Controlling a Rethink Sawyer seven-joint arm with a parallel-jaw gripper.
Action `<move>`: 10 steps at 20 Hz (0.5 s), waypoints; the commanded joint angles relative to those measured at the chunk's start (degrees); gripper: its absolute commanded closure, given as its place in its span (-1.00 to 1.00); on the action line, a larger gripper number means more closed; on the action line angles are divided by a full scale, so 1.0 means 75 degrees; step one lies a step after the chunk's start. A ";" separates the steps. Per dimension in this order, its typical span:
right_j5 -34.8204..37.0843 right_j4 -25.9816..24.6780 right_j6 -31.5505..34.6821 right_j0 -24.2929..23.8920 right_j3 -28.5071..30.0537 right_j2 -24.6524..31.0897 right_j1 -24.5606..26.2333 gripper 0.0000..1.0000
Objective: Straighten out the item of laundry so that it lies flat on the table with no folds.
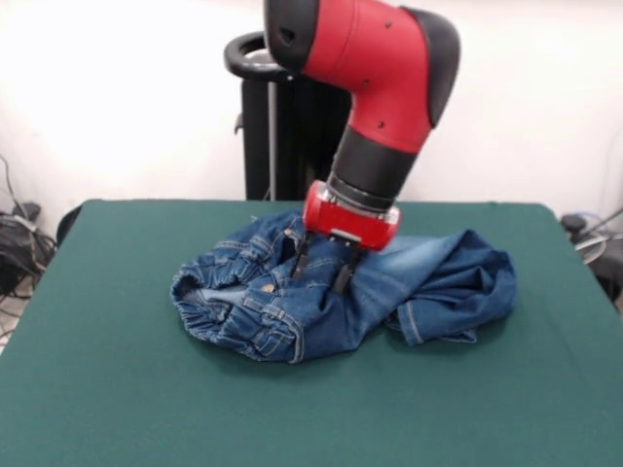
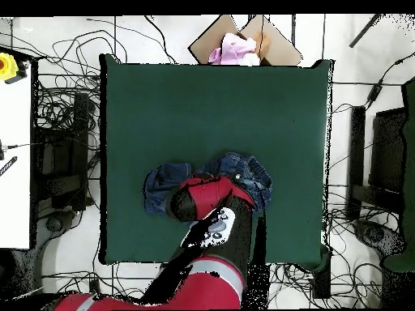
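Jeans bunched directly beneath the spread-fingered hand

The jeans are lying crumpled on the green table — blue denim with faded whitish patches, bunched into a heap toward the robot's side. The gathered waistband is facing the front camera's left, while a folded leg is trailing off to its right.

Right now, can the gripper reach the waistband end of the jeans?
Probably yes. The open gripper is already down on the jeans, and the waistband lies uncovered just beside it on the table.
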 commanded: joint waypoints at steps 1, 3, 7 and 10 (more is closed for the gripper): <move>-0.0782 -0.0291 0.0855 0.0016 0.0061 0.0097 0.0957 -1.00; -0.1117 -0.0257 0.0955 0.0033 0.0124 0.0136 0.1237 -1.00; -0.2447 0.0464 0.1742 0.0979 -0.0191 -0.0839 0.2491 -1.00; -0.3055 0.0672 0.1515 0.0880 -0.0321 -0.0824 0.2860 -1.00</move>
